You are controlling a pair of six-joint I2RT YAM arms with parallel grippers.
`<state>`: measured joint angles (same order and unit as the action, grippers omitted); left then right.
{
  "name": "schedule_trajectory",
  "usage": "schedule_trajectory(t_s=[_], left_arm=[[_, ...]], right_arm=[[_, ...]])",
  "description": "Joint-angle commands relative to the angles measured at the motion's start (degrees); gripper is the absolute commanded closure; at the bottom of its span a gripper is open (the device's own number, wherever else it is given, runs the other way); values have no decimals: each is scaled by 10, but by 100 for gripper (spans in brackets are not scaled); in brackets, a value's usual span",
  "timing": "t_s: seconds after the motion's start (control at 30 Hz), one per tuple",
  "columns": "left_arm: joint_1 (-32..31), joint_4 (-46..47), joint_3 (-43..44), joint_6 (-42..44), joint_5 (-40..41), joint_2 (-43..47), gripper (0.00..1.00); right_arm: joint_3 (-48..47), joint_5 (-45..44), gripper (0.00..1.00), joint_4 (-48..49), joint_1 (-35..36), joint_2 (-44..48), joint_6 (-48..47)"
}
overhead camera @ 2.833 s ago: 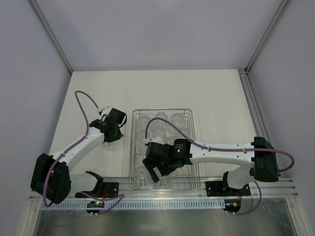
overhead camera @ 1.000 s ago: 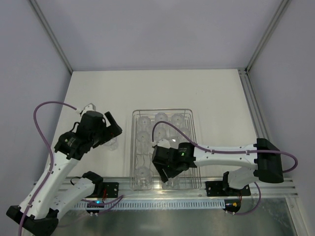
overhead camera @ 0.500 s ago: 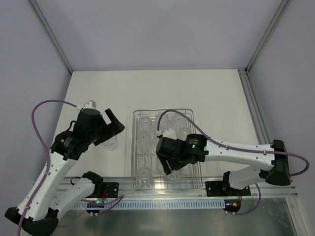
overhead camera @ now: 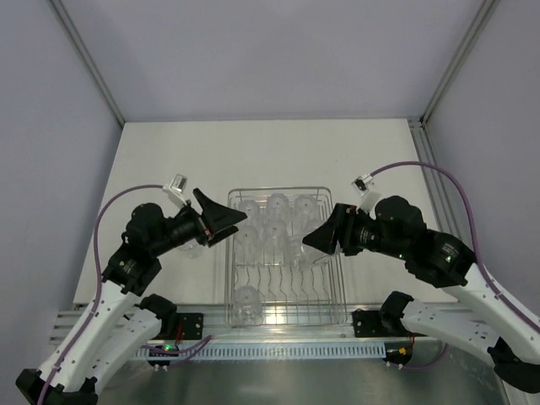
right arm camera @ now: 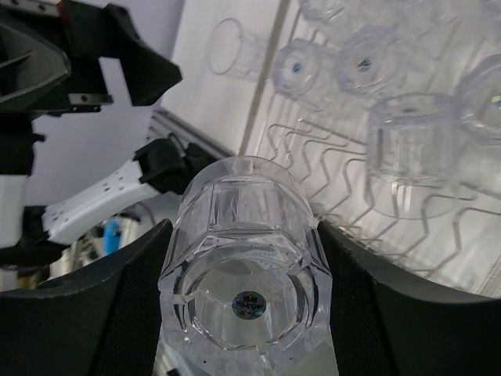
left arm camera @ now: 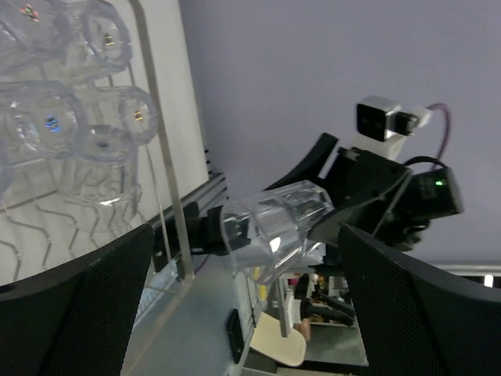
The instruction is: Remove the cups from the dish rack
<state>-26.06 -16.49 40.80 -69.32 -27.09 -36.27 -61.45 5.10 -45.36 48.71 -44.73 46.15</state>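
The silver wire dish rack (overhead camera: pixel 283 314) lies in the middle of the table with several clear cups (overhead camera: pixel 276 205) upside down in it, mostly at its far end. My right gripper (overhead camera: pixel 315 238) hangs above the rack's right side, shut on one clear cup (right arm camera: pixel 243 270), which fills the gap between its fingers (right arm camera: pixel 368 313). That held cup (left arm camera: pixel 274 227) also shows in the left wrist view. My left gripper (overhead camera: pixel 226 217) hovers at the rack's left edge, pointing at the right one, open with nothing between its fingers (left arm camera: pixel 70 305). Another cup (overhead camera: pixel 192 245) stands on the table left of the rack.
A metal rail (overhead camera: pixel 278 346) runs along the near table edge by the arm bases. Grey enclosure walls with frame posts (overhead camera: pixel 84 59) close in the left, right and back. The rack's curved prongs (right arm camera: pixel 313 157) stand bare under the right gripper.
The right gripper has risen off the rack's near half with a cup and drawn back to the right. The left arm has lifted and turned its open gripper toward the rack.
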Motion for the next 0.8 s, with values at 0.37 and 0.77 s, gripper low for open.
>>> schedule_trajectory(t_s=[0.37, 0.77], left_arm=[[-9, 316, -41, -155, -149, 4, 19], [-10, 255, -48, -117, -164, 4, 18]], right_arm=[[131, 177, 96, 350, -23, -20, 147], [143, 200, 96, 443, -46, -60, 188]])
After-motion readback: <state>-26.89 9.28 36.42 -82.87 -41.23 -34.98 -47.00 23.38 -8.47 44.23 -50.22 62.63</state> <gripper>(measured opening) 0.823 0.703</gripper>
